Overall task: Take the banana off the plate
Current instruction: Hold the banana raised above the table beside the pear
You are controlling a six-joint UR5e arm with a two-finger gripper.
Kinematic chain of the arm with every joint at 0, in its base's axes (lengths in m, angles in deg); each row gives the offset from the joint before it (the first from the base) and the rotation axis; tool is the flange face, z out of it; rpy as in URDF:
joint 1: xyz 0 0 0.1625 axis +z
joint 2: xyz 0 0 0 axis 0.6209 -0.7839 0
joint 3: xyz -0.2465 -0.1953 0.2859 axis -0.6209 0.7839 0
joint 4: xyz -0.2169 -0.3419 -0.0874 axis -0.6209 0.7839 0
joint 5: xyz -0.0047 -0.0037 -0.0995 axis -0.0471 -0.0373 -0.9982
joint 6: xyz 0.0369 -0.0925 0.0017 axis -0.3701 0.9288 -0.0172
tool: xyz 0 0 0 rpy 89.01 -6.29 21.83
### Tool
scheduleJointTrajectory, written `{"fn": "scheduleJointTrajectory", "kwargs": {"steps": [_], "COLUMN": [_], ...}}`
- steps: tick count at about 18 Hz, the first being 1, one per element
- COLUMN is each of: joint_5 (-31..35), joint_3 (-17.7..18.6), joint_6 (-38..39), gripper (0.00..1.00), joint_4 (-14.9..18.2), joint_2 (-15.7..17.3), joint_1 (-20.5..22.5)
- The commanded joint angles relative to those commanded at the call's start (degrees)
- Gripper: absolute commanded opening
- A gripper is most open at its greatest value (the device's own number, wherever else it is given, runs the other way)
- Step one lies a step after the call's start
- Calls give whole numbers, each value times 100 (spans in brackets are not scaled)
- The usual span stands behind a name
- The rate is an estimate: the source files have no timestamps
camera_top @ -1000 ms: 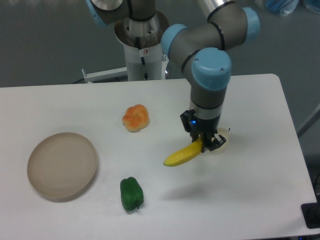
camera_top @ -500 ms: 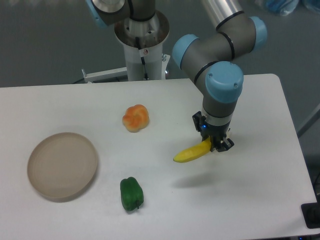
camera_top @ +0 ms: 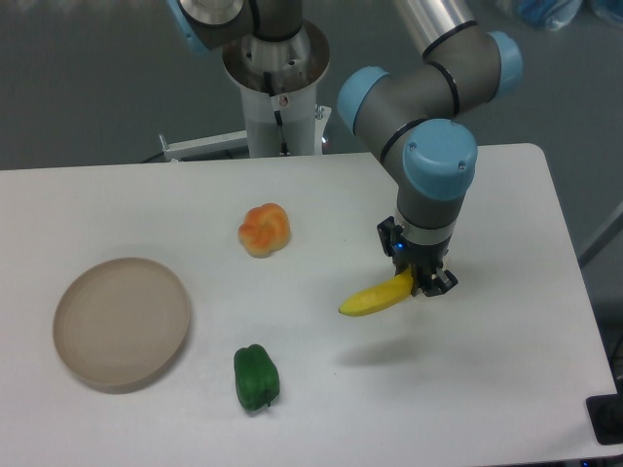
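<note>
The bright yellow banana point(camera_top: 373, 298) hangs above the white table at centre right, its shadow lying on the tabletop below it. My gripper point(camera_top: 416, 282) is shut on the banana's right end, and the rest of the fruit sticks out to the left and slightly downward. The beige plate point(camera_top: 122, 322) sits far off at the left of the table with nothing on it.
An orange-yellow lumpy round fruit point(camera_top: 264, 230) lies left of the gripper, toward the table's middle. A green pepper point(camera_top: 256, 377) stands near the front, between plate and banana. The arm's base point(camera_top: 272, 88) rises behind the table's far edge.
The gripper carried the banana to the right over the past second; a pale item seen behind the gripper a second ago no longer shows. In the last half second it barely moved.
</note>
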Motion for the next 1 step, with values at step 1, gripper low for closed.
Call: {"fn": "scheduleJointTrajectory", "kwargs": {"steps": [1], "joint_5": [-9], "joint_3": [0], "joint_6": [0], "gripper": [0], "joint_4": [0], "joint_2": [0], "joint_1": [0]}}
